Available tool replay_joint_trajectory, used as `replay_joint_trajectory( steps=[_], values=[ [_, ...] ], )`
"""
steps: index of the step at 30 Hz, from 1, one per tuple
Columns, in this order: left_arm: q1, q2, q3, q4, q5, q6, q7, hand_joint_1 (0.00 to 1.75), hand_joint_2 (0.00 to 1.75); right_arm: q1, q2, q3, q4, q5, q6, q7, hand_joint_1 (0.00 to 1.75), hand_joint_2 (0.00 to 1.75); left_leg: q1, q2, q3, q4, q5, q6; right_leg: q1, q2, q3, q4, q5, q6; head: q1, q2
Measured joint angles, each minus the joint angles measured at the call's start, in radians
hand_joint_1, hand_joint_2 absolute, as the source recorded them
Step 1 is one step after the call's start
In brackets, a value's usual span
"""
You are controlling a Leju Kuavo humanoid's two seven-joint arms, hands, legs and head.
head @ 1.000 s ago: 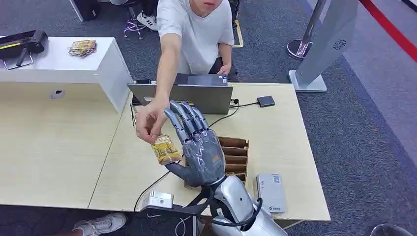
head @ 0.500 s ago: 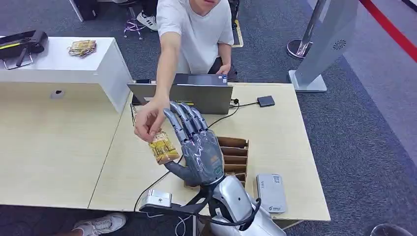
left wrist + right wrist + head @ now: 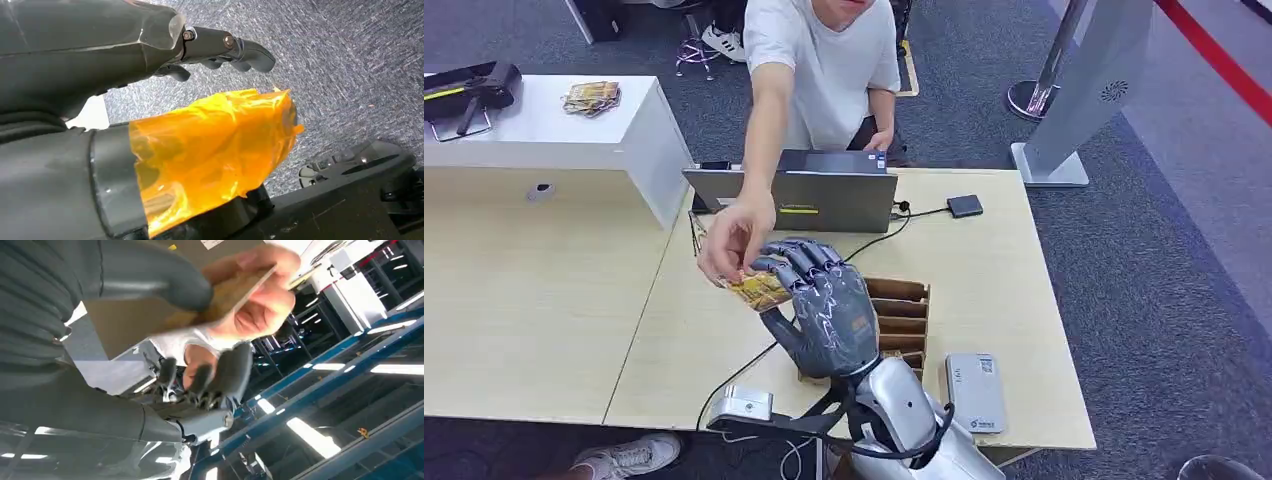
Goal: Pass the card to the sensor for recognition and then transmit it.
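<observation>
The right hand (image 3: 824,305) has just curled its fingers onto the card (image 3: 759,290), which the person's hand (image 3: 732,243) still pinches; handover nearly done, sensor next

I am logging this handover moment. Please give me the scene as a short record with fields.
card: gold-patterned card, above the desk
right hand: right hand fingers curled onto the card
person's hand: person's hand also pinches the card
behind: laptop
desk items: wooden slotted rack, grey device
left hand: left hand hangs over carpet, holds nothing
</observation>
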Motion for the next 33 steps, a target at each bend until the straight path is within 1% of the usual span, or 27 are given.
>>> replay_joint_trajectory(
  steps=[2, 3, 16, 25, 26, 29, 33],
  values=[
    [0.000, 0.000, 0.000, 0.000, 0.000, 0.002, 0.000, 0.00, 0.00, 0.004, 0.000, -0.001, 0.004, -0.002, -0.001, -0.011, 1.73, 1.75, 0.000, 0.000, 0.000, 0.000, 0.000, 0.000, 0.000, 0.000, 0.000, 0.000, 0.000, 0.000, 0.000, 0.000],
    [0.000, 0.000, 0.000, 0.000, 0.000, 0.005, 0.000, 0.00, 0.00, 0.007, 0.000, -0.002, 0.005, -0.003, -0.002, -0.016, 1.75, 1.75, 0.000, 0.000, 0.000, 0.000, 0.000, 0.000, 0.000, 0.000, 0.000, 0.000, 0.000, 0.000, 0.000, 0.000],
    [0.000, 0.000, 0.000, 0.000, 0.002, 0.009, -0.001, 0.00, 0.00, 0.019, 0.000, -0.005, 0.012, -0.014, -0.002, -0.034, 1.75, 1.75, 0.000, 0.000, 0.000, 0.000, 0.000, 0.000, 0.000, 0.000, 0.000, 0.000, 0.000, 0.000, 0.000, 0.000],
    [0.001, 0.000, 0.002, 0.000, 0.014, 0.014, -0.002, 0.00, 0.00, 0.038, 0.000, -0.006, 0.000, -0.193, 0.069, -0.112, 1.75, 1.75, 0.000, 0.000, 0.000, 0.000, 0.000, 0.000, 0.000, 0.000, 0.000, 0.000, 0.000, 0.000, 0.000, 0.000],
    [0.001, 0.000, 0.002, 0.000, 0.016, 0.016, -0.003, 0.00, 0.00, 0.041, 0.000, -0.008, -0.003, -0.225, 0.083, -0.125, 1.75, 1.75, 0.000, 0.000, 0.000, 0.000, 0.000, 0.000, 0.000, 0.000, 0.000, 0.000, 0.000, 0.000, 0.000, 0.000],
    [0.002, 0.000, 0.003, 0.000, 0.021, 0.022, -0.006, 0.00, 0.00, 0.057, 0.000, -0.026, -0.022, -0.377, 0.147, -0.164, 1.75, 1.75, 0.000, 0.000, 0.000, 0.000, 0.000, 0.000, 0.000, 0.000, 0.000, 0.000, 0.000, 0.000, 0.000, 0.000],
    [0.004, 0.000, 0.004, 0.000, 0.030, 0.028, -0.016, 0.00, 0.00, 0.075, 0.000, -0.053, -0.045, -0.454, 0.175, -0.189, 1.75, 1.75, 0.000, 0.000, 0.000, 0.000, 0.000, 0.000, 0.000, 0.000, 0.000, 0.000, 0.000, 0.000, 0.000, 0.000]
  ],
)
